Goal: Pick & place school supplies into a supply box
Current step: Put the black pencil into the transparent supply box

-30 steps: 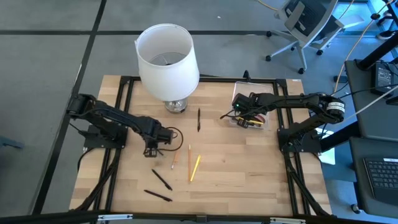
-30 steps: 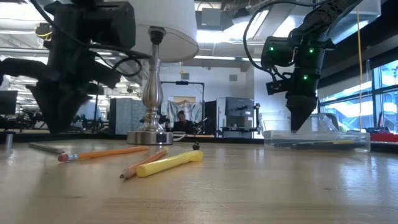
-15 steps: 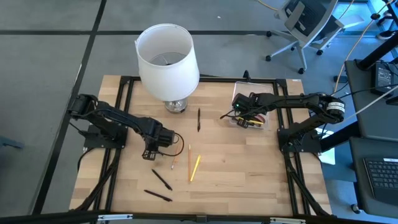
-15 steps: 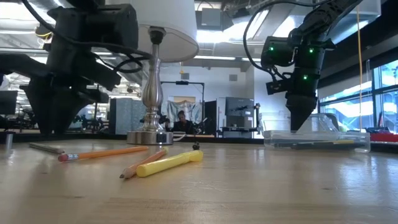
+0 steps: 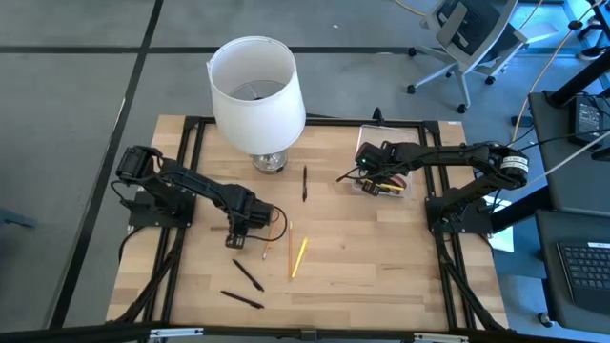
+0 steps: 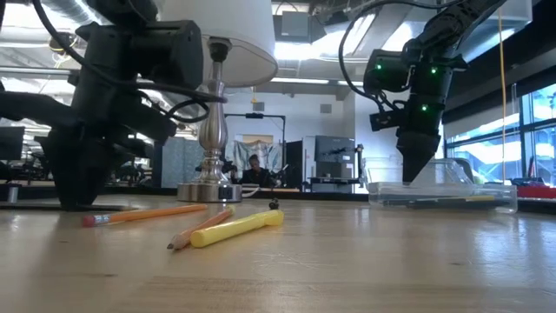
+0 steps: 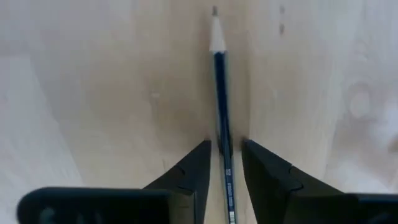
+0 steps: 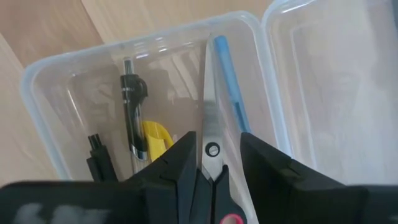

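Standing on wooden table (image 5: 362, 257): lamp (image 5: 257, 90).

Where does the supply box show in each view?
High: supply box at the table's right, under the right gripper.
Low: at right, on the table, below that gripper.
Left wrist: not in it.
Right wrist: fills the picture, scissors inside it.
Shared landmark: the right gripper.

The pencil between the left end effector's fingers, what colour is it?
Dark blue pencil with a pale sharpened tip, clearest in the left wrist view.
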